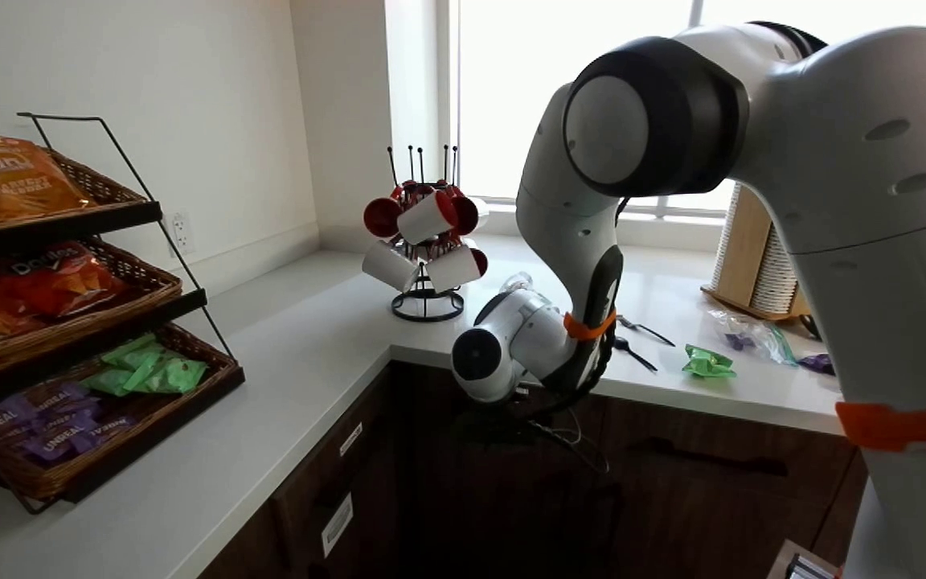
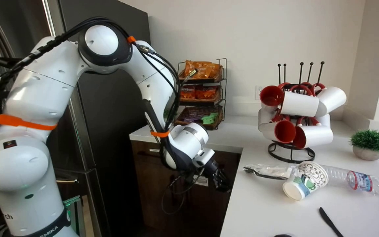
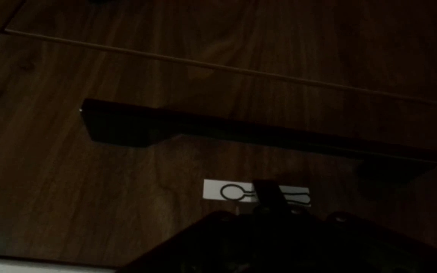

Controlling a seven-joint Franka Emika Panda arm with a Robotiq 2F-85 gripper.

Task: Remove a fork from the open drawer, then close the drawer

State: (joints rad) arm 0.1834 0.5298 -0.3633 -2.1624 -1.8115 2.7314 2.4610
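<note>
A dark brown wooden drawer front [image 3: 173, 170] fills the wrist view, with a black bar handle [image 3: 249, 131] and a white spoon-picture label [image 3: 216, 189]. I see no open gap or pale interior there; the picture is very dark. My gripper [image 3: 268, 189] points at this front, its fingertips together over the label and nothing visible between them. Touching or apart, I cannot tell. In an exterior view the gripper [image 2: 221, 184] hangs below the counter, beside its edge. A black fork [image 2: 268, 176] lies on the counter by a clear wrapper.
The white counter edge [image 1: 720, 410] overhangs the fronts. On the counter stand a mug rack [image 2: 291, 154], a tipped paper cup [image 2: 304, 181], a plastic bottle [image 2: 360, 180] and a black knife [image 2: 329, 222]. A snack rack [image 1: 93, 322] stands on the adjoining counter.
</note>
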